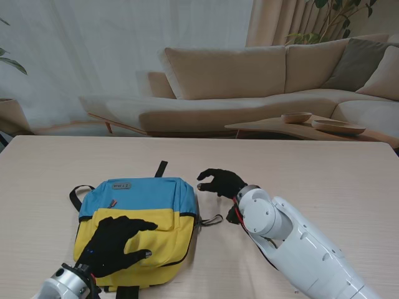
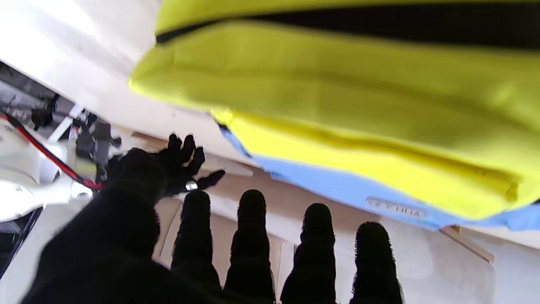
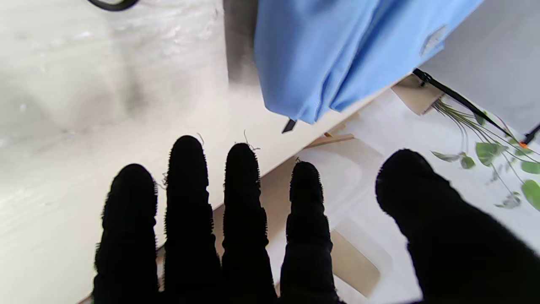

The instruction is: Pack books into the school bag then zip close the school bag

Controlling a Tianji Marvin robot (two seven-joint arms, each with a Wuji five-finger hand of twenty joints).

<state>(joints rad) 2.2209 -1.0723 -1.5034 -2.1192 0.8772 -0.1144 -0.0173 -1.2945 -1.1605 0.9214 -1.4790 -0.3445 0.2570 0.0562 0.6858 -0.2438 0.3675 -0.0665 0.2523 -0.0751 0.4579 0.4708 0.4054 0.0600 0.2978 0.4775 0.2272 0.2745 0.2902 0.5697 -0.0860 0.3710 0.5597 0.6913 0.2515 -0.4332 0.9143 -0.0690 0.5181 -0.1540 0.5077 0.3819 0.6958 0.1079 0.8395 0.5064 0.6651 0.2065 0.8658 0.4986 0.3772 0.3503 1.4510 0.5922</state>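
Nearest to me: left hand [image 1: 115, 245] spread over the yellow front of the school bag [image 1: 143, 215], fingers apart, holding nothing; whether the palm touches the fabric cannot be told. Left wrist view shows four straight fingers [image 2: 252, 236] and yellow cloth close by.

Bag lies flat on the table [image 1: 324, 168], left of centre, yellow half nearer to me, blue half farther, small label on the blue. Black straps trail out at its left, right and far edges.

Right hand [image 1: 219, 182] just beside the bag's far right corner, fingers curled loosely, grasping nothing. Right wrist view: fingers [image 3: 240, 198] extended, blue fabric [image 3: 337, 55] beyond.

Table top pale wood grain.

Farther: low coffee table [image 1: 299, 129] with two shallow bowls [image 1: 296, 117]; beige sofa [image 1: 262, 81] with cushions; sheer white curtain [image 1: 93, 50]; leafy plant [image 1: 346, 15] at far right
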